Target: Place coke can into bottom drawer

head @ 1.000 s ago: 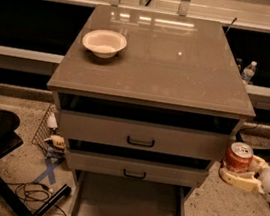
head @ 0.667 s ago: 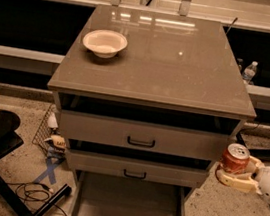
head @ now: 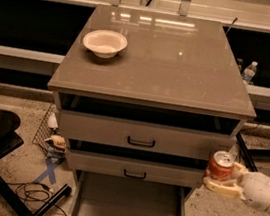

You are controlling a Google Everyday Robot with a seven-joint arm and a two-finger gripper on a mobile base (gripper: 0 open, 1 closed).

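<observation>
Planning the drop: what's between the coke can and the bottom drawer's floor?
In the camera view, only the right wall of the bottom drawer; the end effector holds the coke can right of it.

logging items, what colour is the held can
The coke can is red, silver-topped, held by the gripper at lower right; camera view.

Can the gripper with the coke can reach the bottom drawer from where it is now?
Probably yes: the gripper holds the coke can beside the open bottom drawer, and nothing visible stands between them.
</observation>
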